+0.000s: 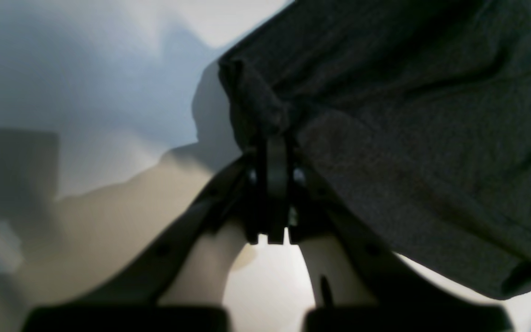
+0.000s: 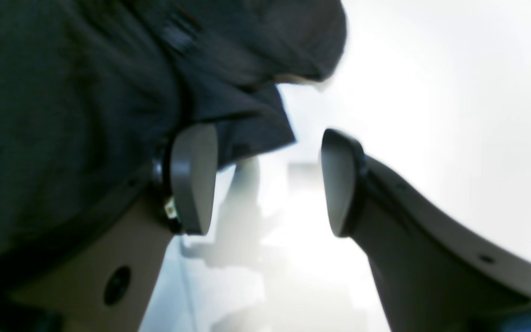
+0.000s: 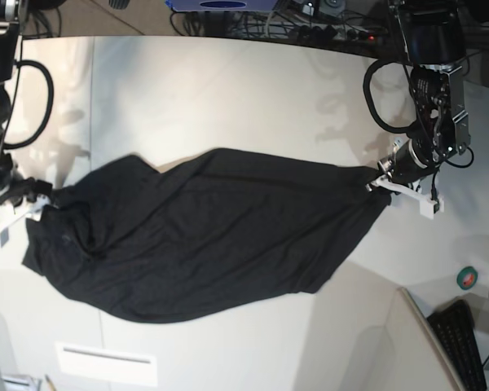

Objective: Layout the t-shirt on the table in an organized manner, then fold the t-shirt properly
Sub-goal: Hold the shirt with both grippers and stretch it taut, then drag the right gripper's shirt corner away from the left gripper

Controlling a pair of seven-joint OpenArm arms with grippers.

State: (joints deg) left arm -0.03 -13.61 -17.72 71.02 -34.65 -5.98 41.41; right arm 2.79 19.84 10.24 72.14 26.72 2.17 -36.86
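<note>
1. Two arms reach in from opposite ends of the black t-shirt [image 3: 212,236], which lies stretched across the off-white bench [image 3: 228,98] from left to right in the base view.
2. On that view's right, the left pincer [image 1: 272,138] is clamped tight on a bunched corner of the t-shirt's cloth.
3. On that view's left, the right pincer [image 2: 265,180] stands wide apart; cloth drapes over and behind one finger [image 2: 191,180], but nothing sits between the pads.
4. Near the front edge lies a small white plate [image 3: 106,362].
5. At the far right sits a green tape roll [image 3: 466,278].
</note>
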